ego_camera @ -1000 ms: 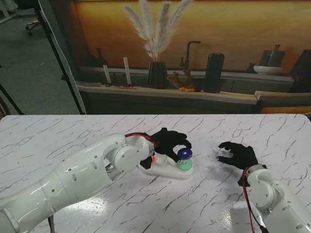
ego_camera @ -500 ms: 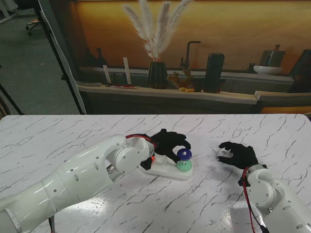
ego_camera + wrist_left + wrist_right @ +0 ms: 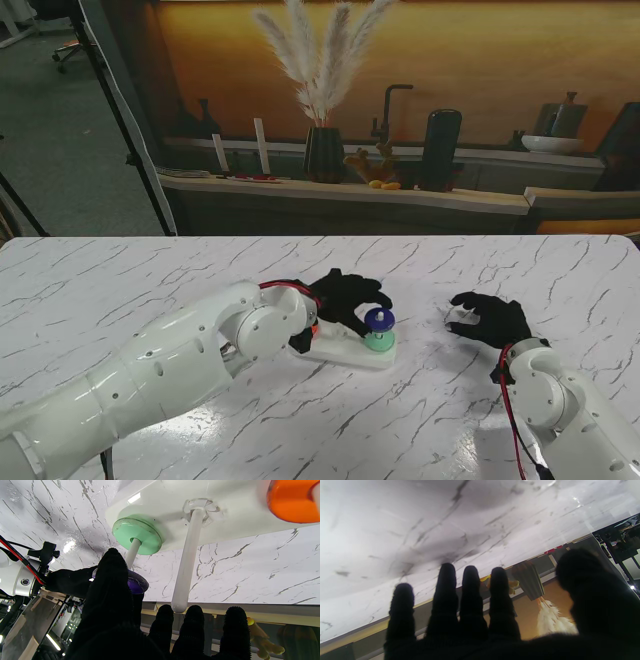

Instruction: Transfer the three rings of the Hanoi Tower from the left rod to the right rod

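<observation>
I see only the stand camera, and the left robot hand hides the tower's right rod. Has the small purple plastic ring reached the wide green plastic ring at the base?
Observer: No. The left wrist view shows the purple ring high on the white rod, apart from the green ring.
Operator: Is it held?
Observer: Yes, the left robot hand pinches its rim.
Operator: Middle rod?
Observer: The white middle rod is bare.

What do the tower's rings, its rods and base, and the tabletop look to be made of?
Green ring and purple ring: probably moulded plastic, smooth with soft sheen.
Middle rod and base: white plastic, likely; glossy, reflecting a light.
Table: marble-look white with grey veins, polished; stone or laminate cannot be told.
</observation>
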You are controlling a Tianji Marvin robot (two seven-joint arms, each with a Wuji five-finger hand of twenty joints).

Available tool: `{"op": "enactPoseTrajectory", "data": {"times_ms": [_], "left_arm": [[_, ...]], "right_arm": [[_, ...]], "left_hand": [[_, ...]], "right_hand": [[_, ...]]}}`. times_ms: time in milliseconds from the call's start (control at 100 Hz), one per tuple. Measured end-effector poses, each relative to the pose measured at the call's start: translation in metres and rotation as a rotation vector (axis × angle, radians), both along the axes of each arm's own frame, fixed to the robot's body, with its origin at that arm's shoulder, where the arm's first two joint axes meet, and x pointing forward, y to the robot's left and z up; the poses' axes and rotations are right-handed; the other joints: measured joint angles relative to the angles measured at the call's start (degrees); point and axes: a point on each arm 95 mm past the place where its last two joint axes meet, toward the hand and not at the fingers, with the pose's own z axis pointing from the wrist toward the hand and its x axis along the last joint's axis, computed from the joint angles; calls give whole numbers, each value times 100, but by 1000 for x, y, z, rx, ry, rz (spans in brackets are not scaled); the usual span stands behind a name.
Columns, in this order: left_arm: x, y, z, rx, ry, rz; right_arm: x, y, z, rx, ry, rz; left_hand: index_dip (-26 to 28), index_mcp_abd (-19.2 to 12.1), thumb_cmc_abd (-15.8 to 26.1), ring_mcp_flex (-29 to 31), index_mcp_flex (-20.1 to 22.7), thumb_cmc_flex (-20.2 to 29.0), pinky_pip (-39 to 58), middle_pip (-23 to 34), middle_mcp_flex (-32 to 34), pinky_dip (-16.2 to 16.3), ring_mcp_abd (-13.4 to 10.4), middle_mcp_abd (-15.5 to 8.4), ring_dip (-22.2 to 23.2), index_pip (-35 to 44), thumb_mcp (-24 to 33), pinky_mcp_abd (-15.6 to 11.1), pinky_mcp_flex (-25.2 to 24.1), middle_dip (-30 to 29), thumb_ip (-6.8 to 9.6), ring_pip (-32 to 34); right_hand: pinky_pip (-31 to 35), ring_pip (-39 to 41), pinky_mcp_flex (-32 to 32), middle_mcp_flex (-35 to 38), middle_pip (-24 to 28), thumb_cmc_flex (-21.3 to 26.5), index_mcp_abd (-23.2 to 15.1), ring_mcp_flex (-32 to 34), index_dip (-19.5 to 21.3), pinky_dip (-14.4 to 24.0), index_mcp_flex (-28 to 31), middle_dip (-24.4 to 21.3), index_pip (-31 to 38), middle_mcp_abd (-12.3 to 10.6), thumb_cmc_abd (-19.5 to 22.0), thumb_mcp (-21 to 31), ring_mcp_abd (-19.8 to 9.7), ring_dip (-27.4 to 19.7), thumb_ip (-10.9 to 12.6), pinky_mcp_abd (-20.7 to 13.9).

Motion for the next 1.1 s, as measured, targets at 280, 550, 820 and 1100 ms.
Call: {"op": "enactPoseTrajectory", "data": {"times_ms": [280, 550, 820, 1100], "left_arm": [[0, 1, -2, 0, 7, 3], [0, 2, -4, 14, 31, -5], [0, 3, -4, 29, 42, -13], [1, 5, -3, 38, 45, -32]], "right_arm": [[1, 0, 0, 1, -2, 0], [1, 0, -1, 1, -3, 1], [2, 0, -1, 2, -4, 1], [2, 1, -1, 1, -4, 1]], "left_hand": [[-82, 32, 2, 0, -44, -238, 1, 0, -11, -85, 0, 0, 0, -100, 146, 0, -56, 0, 6, 0], [-221, 163, -27, -9, -101, -407, -372, -87, -165, -350, 0, 0, -2, -277, 271, -181, -59, -3, 27, -7], [-387, 168, -308, -184, -328, -624, -705, -169, -247, -452, 0, 37, -131, -443, 274, -207, -63, -102, 153, -144], [-643, 217, -516, -311, -629, -757, -984, -254, -553, -453, 0, 61, -222, -688, 350, -207, -125, -137, 154, -239]], "right_hand": [[0, 0, 0, 0, 0, 1, 0, -1, 0, 0, 0, 0, 0, 0, -1, 0, -1, 2, 0, 0], [0, 0, 0, 0, 0, 1, 0, -1, 0, 0, 0, 0, 1, 0, -1, 0, -3, 2, 0, 0], [0, 0, 0, 0, 0, 1, 0, -1, 0, 0, 0, 0, 1, 0, -1, 0, -3, 2, 0, 0], [1, 0, 0, 0, 0, 1, 0, -1, 0, 0, 0, 0, 3, 0, -1, 0, -3, 3, 0, 0]]}}
